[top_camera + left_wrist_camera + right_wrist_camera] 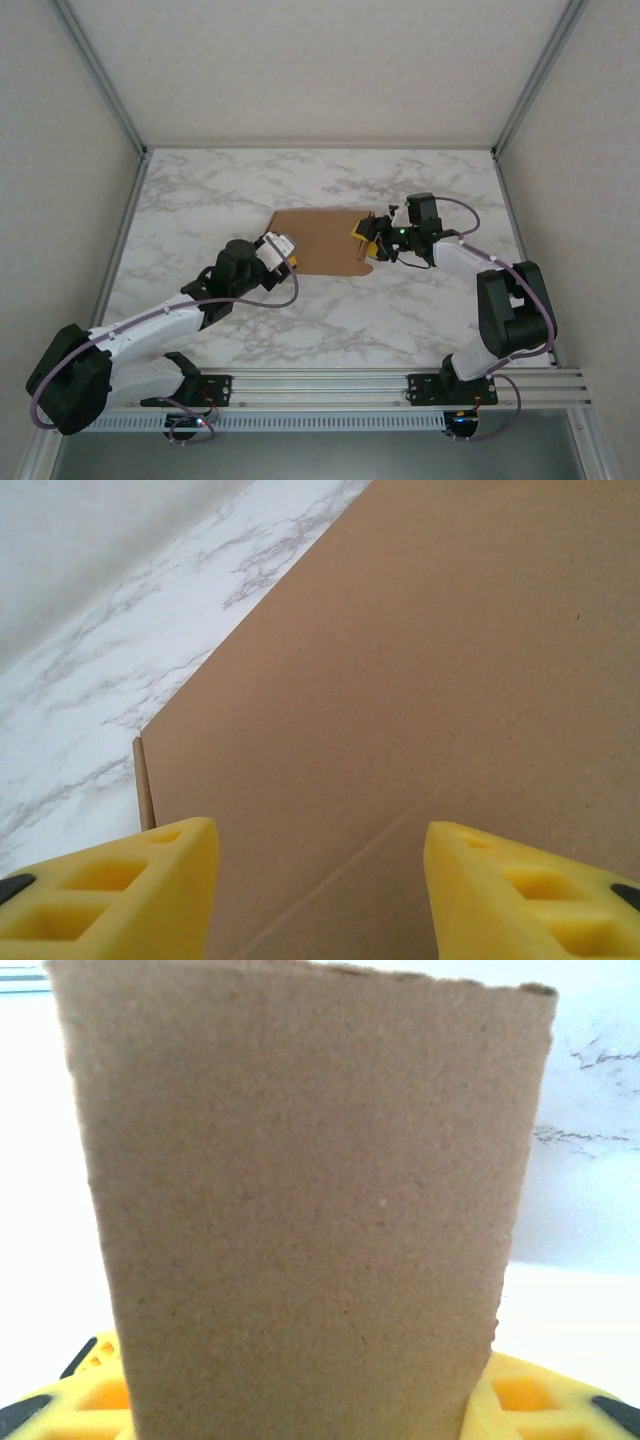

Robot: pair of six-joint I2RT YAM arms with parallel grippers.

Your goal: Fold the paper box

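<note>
We find a raised flap of the paper box point(300, 1210) screening the gap between the fingers point(560, 1390) of the right gripper point(370, 244); its hold is undetermined. In the left wrist view the box runs past the right edge.

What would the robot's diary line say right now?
paper box: mostly flat | left gripper: open, over its near left corner | right gripper: at raised flap, hold undetermined

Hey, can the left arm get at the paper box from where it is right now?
Probably yes: the left tool is open at the paper box's left side, cardboard right beyond its fingers, nothing in between.
</note>
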